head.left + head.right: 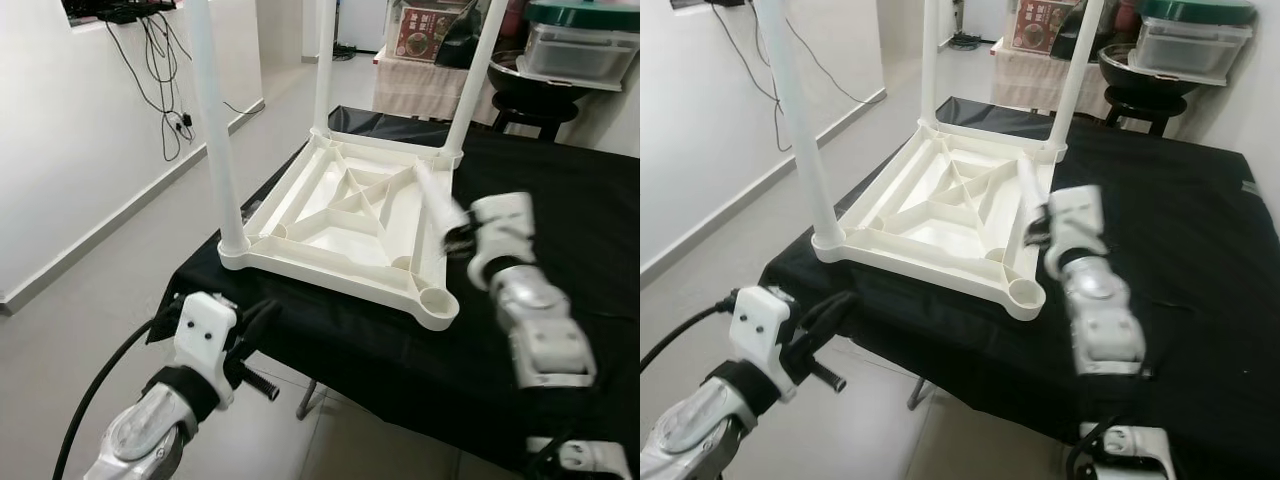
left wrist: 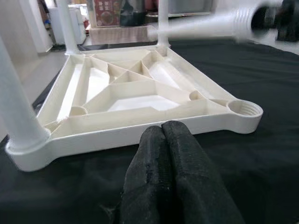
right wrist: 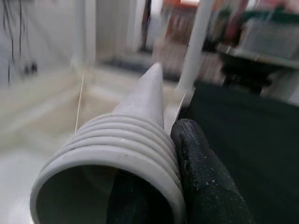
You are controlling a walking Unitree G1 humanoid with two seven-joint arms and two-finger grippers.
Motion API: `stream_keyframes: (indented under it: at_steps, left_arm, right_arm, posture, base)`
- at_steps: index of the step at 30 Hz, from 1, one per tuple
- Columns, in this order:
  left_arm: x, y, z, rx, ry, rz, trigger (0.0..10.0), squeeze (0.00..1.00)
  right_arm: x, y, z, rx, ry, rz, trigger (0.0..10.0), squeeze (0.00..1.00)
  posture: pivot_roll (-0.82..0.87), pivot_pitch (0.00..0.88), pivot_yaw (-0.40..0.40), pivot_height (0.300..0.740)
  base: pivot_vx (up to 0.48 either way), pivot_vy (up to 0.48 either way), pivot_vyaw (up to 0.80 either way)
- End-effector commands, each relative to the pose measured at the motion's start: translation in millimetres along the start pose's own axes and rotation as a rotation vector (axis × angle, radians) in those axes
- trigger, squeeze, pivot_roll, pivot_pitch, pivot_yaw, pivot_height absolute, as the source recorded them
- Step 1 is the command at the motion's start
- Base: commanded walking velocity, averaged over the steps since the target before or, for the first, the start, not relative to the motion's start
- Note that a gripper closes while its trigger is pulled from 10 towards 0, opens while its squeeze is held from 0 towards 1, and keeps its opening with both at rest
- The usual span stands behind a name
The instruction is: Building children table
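Black cloth (image 1: 560, 200) covers the counter. Beyond far edge: dark round stool (image 1: 535, 100) w/ clear plastic bin, green lid (image 1: 580, 45); red box (image 1: 425, 30). Cables (image 1: 165, 70) hang on white wall.

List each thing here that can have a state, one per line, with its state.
Tabletop: upside down on the black cloth, three legs screwed in and upright.
Near corner socket: empty.
Fourth leg: loose, held over the tabletop, threaded end toward the gripper.
Right gripper: shut on the fourth leg.
Left gripper: shut, empty, raised before the tabletop's near edge.
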State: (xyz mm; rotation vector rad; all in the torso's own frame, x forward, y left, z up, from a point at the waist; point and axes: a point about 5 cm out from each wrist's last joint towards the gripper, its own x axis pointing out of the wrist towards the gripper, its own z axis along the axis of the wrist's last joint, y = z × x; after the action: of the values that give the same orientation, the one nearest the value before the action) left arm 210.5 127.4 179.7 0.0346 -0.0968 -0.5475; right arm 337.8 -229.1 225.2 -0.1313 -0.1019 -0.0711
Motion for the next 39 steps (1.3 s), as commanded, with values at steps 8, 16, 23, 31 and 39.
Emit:
stream_keyframes:
  at_steps: [8, 16, 23, 31, 39]
  left_arm:
    - [13.5, -0.9, 12, 0.013, -0.037, -0.077, 10.0, 0.0]
    - [30.9, -9.0, 21, -0.019, -0.088, -0.138, 10.0, 0.0]
    - [60.6, -11.3, 32, -0.08, -0.161, -0.163, 10.0, 0.0]
    - [66.2, -5.0, 23, -0.05, -0.13, -0.093, 10.0, 0.0]
    - [65.8, -1.3, 23, -0.104, -0.138, -0.08, 10.0, 0.0]
  right_arm:
    - [-1.4, -8.3, 20, 0.292, -0.121, 0.047, 5.9, 0.0]
    - [-1.5, -10.4, 19, 0.492, -0.165, 0.064, 10.0, 0.0]
    - [-6.6, 5.4, 18, 0.635, -0.204, 0.191, 10.0, 0.0]
    - [-21.4, 28.3, 0, 0.712, -0.157, 0.316, 10.0, 0.0]
    - [-31.5, 29.8, -16, 0.776, -0.126, 0.312, 10.0, 0.0]
  posture:
    - [-0.05, 0.025, -0.006, 0.74]
    - [-0.04, 0.022, -0.01, 0.74]
    - [-0.08, 0.004, -0.001, 0.74]
    - [-0.07, 0.0, -0.006, 0.74]
    - [-0.07, 0.0, 0.007, 0.74]
  base:
    - [0.0, 0.0, -0.8]
    - [0.0, 0.0, -0.8]
    - [0.0, 0.0, -0.8]
    - [0.0, 0.0, -0.8]
    - [0.0, 0.0, -0.8]
